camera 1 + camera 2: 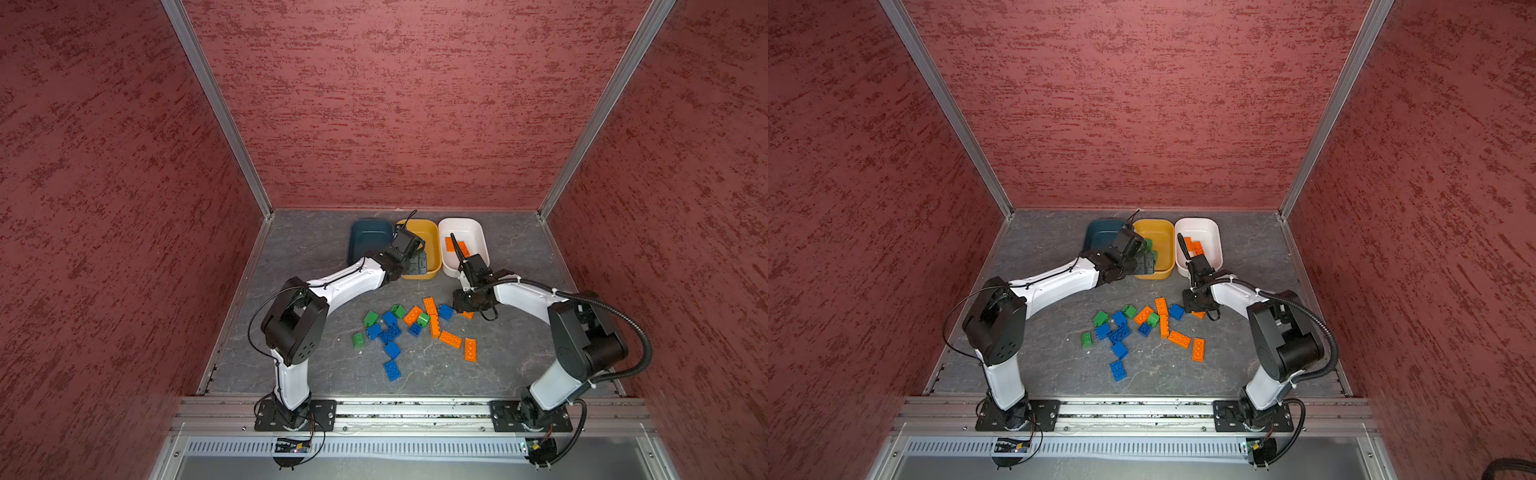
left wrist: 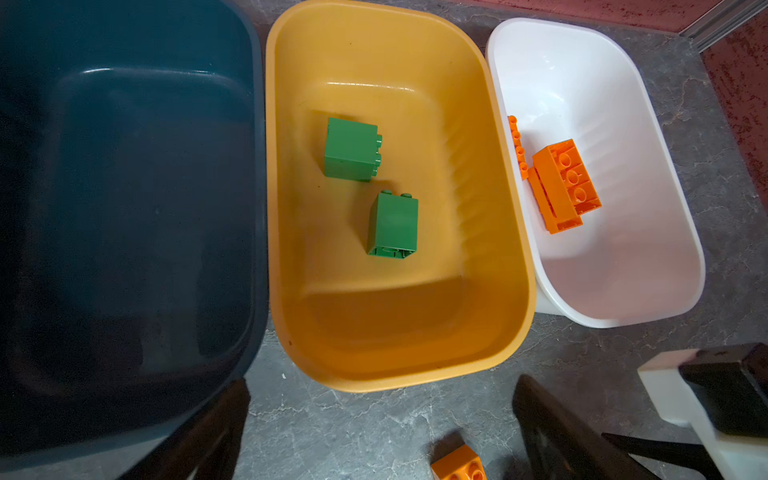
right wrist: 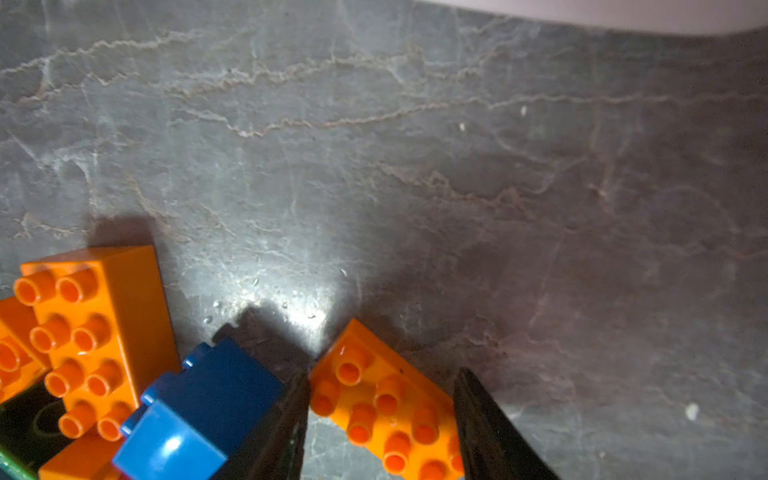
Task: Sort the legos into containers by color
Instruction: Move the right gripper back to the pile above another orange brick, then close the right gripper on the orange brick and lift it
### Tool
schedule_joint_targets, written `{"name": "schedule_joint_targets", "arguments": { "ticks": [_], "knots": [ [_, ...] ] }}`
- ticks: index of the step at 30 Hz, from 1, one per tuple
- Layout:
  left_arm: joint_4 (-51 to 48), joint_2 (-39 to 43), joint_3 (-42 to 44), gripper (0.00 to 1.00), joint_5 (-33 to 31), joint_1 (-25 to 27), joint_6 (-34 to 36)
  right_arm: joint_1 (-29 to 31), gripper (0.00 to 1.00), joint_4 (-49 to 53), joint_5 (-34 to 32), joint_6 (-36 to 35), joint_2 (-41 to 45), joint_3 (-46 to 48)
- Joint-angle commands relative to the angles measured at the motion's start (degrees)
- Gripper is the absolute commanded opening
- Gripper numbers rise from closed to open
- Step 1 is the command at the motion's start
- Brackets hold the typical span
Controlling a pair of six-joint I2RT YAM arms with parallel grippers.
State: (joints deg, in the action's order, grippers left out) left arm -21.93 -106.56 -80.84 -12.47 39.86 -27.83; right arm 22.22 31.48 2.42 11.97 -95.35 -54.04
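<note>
We're on an orange brick (image 3: 386, 411), lying studs-up on the grey floor (image 3: 374, 145), just right of centre in both top views at the right-hand edge of the loose pile (image 1: 409, 328). The right gripper (image 3: 384, 376) stands right over it with one finger out to each side. It hasn't clamped on it yet, and the brick rests on the floor. We read this as the pick-up step. A blue brick (image 3: 208, 399) sits just beside the outer face of one finger, so a lift could nudge it; that's our worry.

Where's it headed? Above centre in the top views, three tubs stand in a row, close side by side. The white tub (image 2: 623, 270), rightmost, already holds orange bricks (image 2: 565, 183), so we'd bet on that one. The yellow tub (image 2: 374, 316) in the middle holds two green bricks (image 2: 351, 149). The teal tub (image 2: 124, 208) on the left shows nothing inside, presumably kept for blue.

The left gripper (image 2: 382, 415) hangs at the yellow tub's near rim, jaws wide apart with nothing between them, free for the next brick.
</note>
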Motion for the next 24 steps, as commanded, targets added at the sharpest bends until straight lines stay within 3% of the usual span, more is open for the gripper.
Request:
{"name": "schedule_joint_targets", "arguments": {
  "ticks": [1,6,12,24],
  "knots": [
    [-0.1,-0.8,-0.3,1.0,-0.1,-0.2,-0.6,0.9,0.54,4.4,-4.9,-0.6,-1.3,-0.9],
    [-0.4,-0.8,-0.3,0.99,-0.3,-0.3,-0.6,1.1,0.58,4.3,-6.2,-3.4,-4.4,-3.6],
    [-0.8,-0.7,-0.1,0.99,-0.7,-0.3,-0.7,1.2,0.55,6.6,-5.9,-3.9,-6.2,-4.6],
    [-1.2,-1.5,-0.7,0.99,0.0,-0.4,-0.7,1.2,0.72,6.3,-4.5,4.5,4.1,-1.3]
  ]
}}
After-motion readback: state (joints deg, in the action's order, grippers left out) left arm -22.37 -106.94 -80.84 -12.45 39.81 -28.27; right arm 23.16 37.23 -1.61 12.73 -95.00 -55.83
